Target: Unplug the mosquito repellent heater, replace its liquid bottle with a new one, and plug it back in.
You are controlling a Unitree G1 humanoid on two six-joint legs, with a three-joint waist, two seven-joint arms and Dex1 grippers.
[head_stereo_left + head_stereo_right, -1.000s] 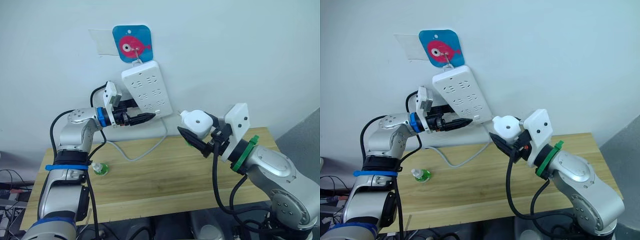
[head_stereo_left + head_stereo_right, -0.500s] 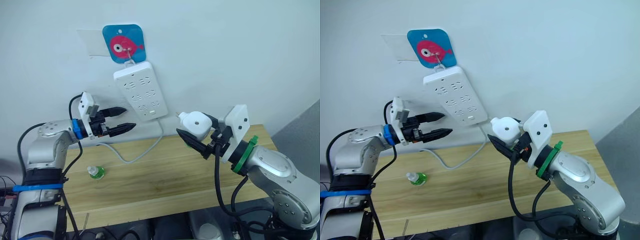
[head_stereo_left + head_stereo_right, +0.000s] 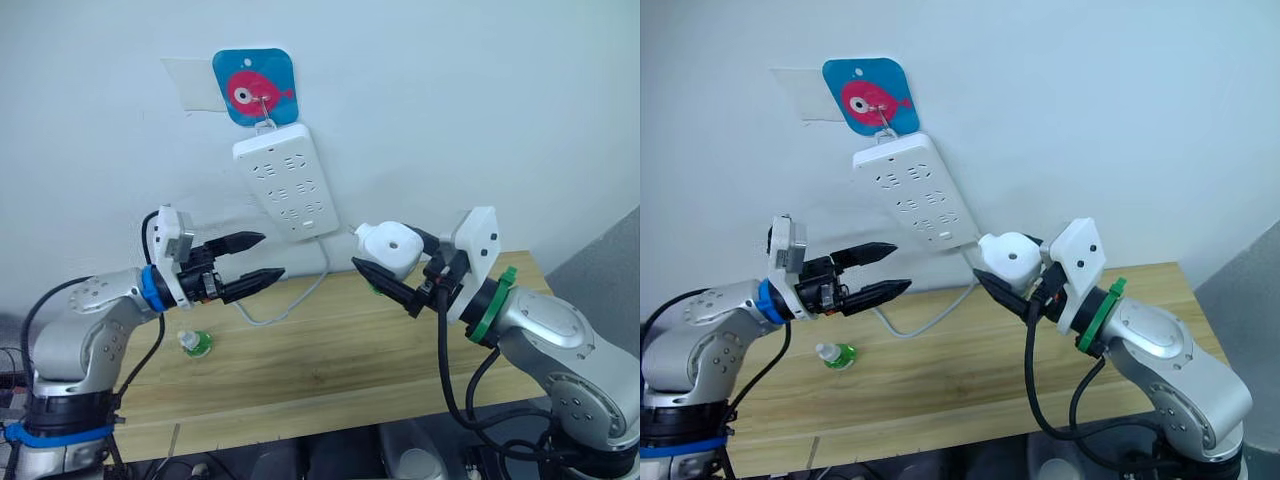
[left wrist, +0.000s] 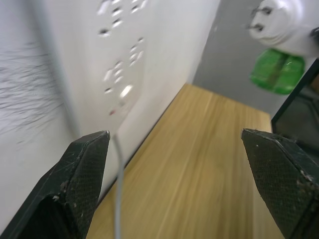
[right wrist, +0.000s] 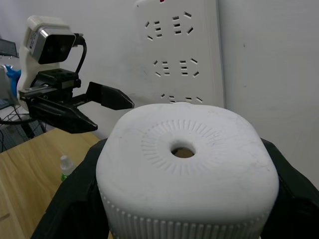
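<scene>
I am gripping the mosquito repellent heater (image 3: 391, 248) in my right gripper (image 3: 392, 277), lifted above the wooden table (image 3: 340, 350), its green bottle showing underneath and its domed face with the centre hole turned toward my wrist. My left gripper (image 3: 260, 259) is hovering with its fingers spread wide and holding nothing. A small green bottle (image 3: 195, 342) is standing on the table below it. Farther back, the white power strip (image 3: 286, 182) is hanging on the wall from a blue fish hook (image 3: 257, 88).
</scene>
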